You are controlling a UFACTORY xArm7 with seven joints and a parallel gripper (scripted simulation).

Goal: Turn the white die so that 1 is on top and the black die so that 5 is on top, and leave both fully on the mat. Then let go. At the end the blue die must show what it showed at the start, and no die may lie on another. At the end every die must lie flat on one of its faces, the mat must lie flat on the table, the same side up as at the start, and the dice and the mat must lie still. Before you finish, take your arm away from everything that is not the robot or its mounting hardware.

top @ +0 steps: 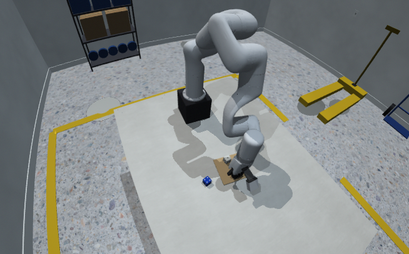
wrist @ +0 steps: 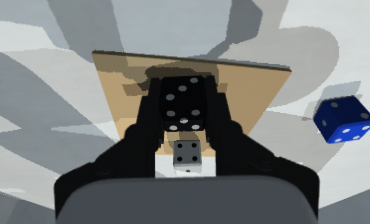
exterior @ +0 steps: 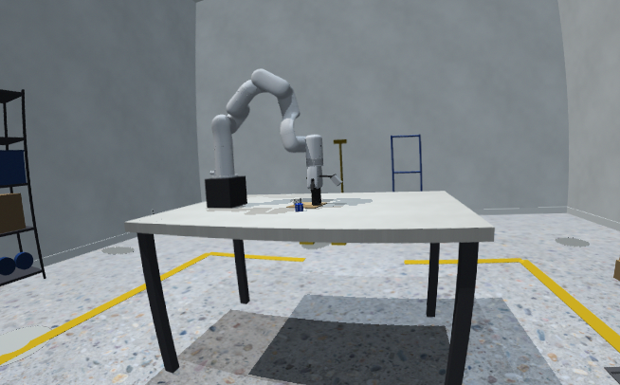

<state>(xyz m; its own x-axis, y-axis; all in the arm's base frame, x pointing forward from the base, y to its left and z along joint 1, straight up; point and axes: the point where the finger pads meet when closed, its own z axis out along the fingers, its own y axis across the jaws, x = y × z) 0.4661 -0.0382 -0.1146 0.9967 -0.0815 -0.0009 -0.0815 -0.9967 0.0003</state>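
Note:
In the wrist view my gripper (wrist: 183, 91) is shut on the black die (wrist: 182, 104), held between the two black fingers over the tan mat. The face toward the camera shows several white pips. The white die (wrist: 187, 153) lies just below the black die in this view, with four pips on the face I see. The blue die (wrist: 344, 119) lies off the mat on the table at the right. In the top view the gripper (top: 236, 172) is low over the mat (top: 228, 169), the white die (top: 227, 159) sits at the mat's far edge, and the blue die (top: 207, 180) lies left of the mat.
The robot's black base (top: 194, 107) stands at the back of the white table. Beyond the table are a shelf rack (top: 105, 29), a yellow pallet jack (top: 338, 97) and a blue hand truck (top: 408, 113). In the exterior view the dice (exterior: 298, 205) are tiny.

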